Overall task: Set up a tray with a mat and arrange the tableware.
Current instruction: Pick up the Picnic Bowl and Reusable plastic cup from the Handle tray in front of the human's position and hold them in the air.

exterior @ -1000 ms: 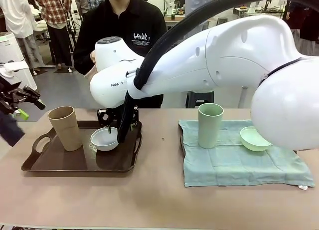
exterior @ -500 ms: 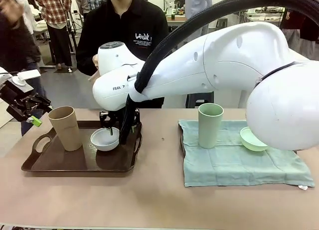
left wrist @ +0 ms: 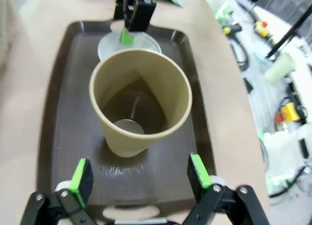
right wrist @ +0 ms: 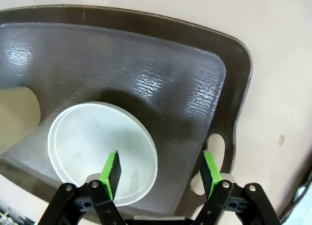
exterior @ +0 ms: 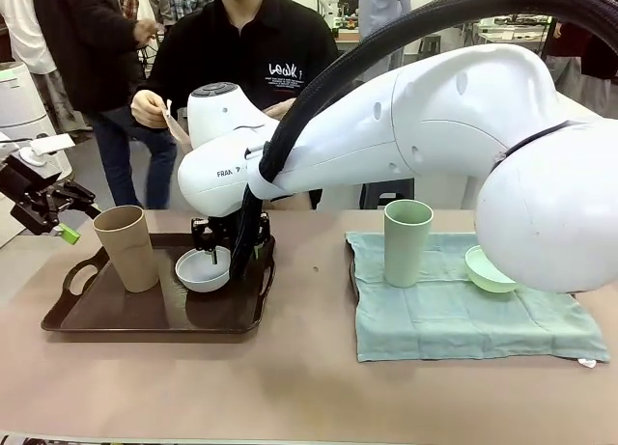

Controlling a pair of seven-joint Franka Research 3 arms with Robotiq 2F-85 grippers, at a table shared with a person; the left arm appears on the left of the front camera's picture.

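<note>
2 pieces sit on your tray (right wrist: 146, 64): tan cup (left wrist: 139, 103) and white bowl (right wrist: 97, 147). Your right gripper (right wrist: 161, 169) stands spread astride the bowl's rim, and your left gripper (left wrist: 139, 173) is spread near the tan cup, clear of it. The pale green cup (exterior: 407, 242) and pale green bowl (exterior: 488, 269) rest on the mat (exterior: 463, 319).

Textured glossy tray (right wrist: 146, 73), matt tan cup (left wrist: 141, 103), cloth mat (exterior: 454, 319)
</note>
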